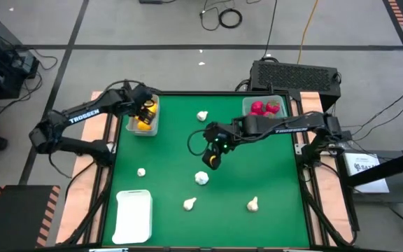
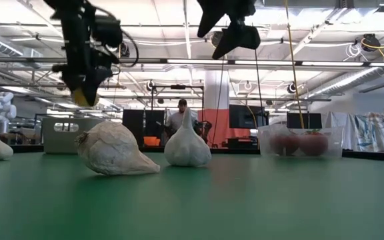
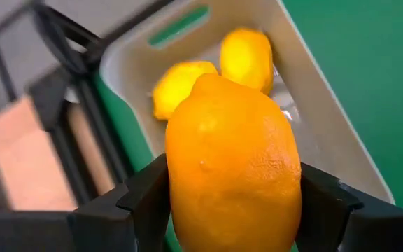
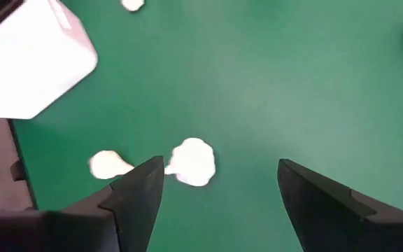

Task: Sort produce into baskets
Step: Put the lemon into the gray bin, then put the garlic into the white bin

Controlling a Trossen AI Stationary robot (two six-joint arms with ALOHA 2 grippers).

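Note:
My left gripper (image 1: 146, 112) is shut on a yellow-orange oval fruit (image 3: 233, 168) and hangs over the grey-white bin (image 1: 143, 124) at the far left. Two more yellow fruits (image 3: 177, 84) lie in that bin. My right gripper (image 1: 211, 159) hangs open above mid-table, over a whitish garlic bulb (image 4: 191, 162) that lies on the green mat. Several other bulbs (image 1: 202, 115) lie scattered on the mat. Red fruits (image 1: 264, 107) sit in the clear bin (image 1: 283, 99) at the far right. My left gripper pinches the yellow-orange fruit between its two fingers, one on each long side (image 3: 177, 192). The fingers (image 3: 142, 203) slant down from above. The fruit is lifted clear, above the open grey-white bin (image 3: 313, 105).
A flat white tray (image 1: 133, 213) lies at the near left corner. Bulbs lie near the front edge (image 1: 189, 204) and at the near right (image 1: 253, 204). In the low view two bulbs (image 2: 115, 150) stand close to the camera. A person stands far behind the table.

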